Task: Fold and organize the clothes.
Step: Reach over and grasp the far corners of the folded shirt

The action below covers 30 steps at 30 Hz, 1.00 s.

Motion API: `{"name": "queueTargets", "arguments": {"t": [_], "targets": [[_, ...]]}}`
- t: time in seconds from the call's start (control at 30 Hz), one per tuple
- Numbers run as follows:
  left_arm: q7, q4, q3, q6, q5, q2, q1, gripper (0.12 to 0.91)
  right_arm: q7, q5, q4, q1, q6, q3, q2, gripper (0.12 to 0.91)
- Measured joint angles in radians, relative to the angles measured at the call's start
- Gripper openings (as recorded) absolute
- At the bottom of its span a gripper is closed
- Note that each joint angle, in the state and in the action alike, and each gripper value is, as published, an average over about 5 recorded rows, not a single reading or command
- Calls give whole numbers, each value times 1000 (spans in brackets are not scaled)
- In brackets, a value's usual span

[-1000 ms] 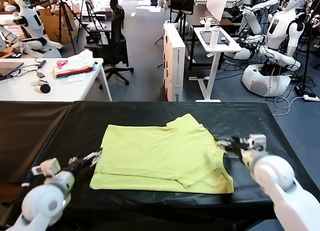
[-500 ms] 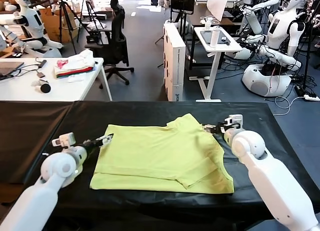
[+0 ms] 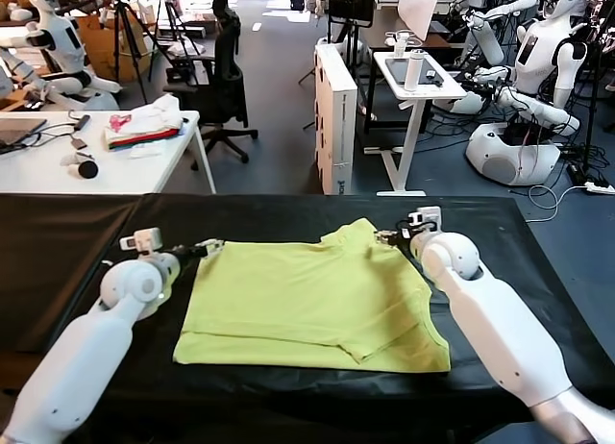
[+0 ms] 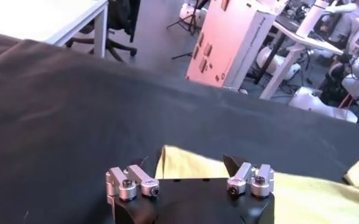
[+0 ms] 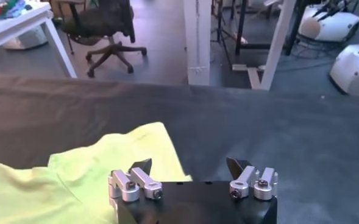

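Observation:
A lime-yellow T-shirt (image 3: 307,300) lies flat on the black table (image 3: 86,242), with one sleeve folded up at its far right corner. My left gripper (image 3: 207,245) is open at the shirt's far left corner; in the left wrist view that corner (image 4: 185,164) lies between the spread fingers of the left gripper (image 4: 188,163). My right gripper (image 3: 387,238) is open at the far right sleeve. In the right wrist view the sleeve edge (image 5: 112,161) reaches under one fingertip of the right gripper (image 5: 189,165); the other fingertip is over bare table. Neither gripper holds anything.
Behind the table stand a white desk with a folded stack of garments (image 3: 144,129), an office chair (image 3: 223,79), a white box (image 3: 334,117), a small white standing desk (image 3: 415,79) and other robots (image 3: 538,69). Black cloth shows all around the shirt.
Both arms have swung forward from the shirt's near side edges to its far corners. Both grippers have stayed open and the shirt has not moved.

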Motion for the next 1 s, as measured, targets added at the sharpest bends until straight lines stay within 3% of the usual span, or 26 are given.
{"name": "queueTargets", "arguments": {"t": [0.17, 0.37, 0.47, 0.6, 0.73, 0.83, 0.93, 1.0], "targets": [[9, 49, 25, -5, 19, -13, -27, 907, -1, -3, -9, 6, 0, -12, 2, 895], [11, 70, 32, -6, 27, -24, -28, 891, -4, -4, -13, 13, 0, -22, 1, 725], [11, 71, 33, -7, 28, -27, -25, 792, -6, -5, -15, 14, 0, -28, 1, 677], [11, 73, 33, -8, 30, -29, -22, 553, -9, -7, -16, 14, 0, -35, 1, 629], [13, 78, 32, -10, 31, -30, -17, 393, -11, -9, -18, 14, 0, -40, 1, 544], [17, 79, 30, -11, 33, -33, -13, 315, -12, -10, -18, 12, 0, -41, 0, 413], [23, 79, 29, -10, 37, -36, -9, 250, -13, -11, -16, 8, 0, -40, 0, 227], [28, 79, 29, -10, 40, -37, -8, 215, -13, -12, -14, 6, 0, -39, 0, 157]]}}
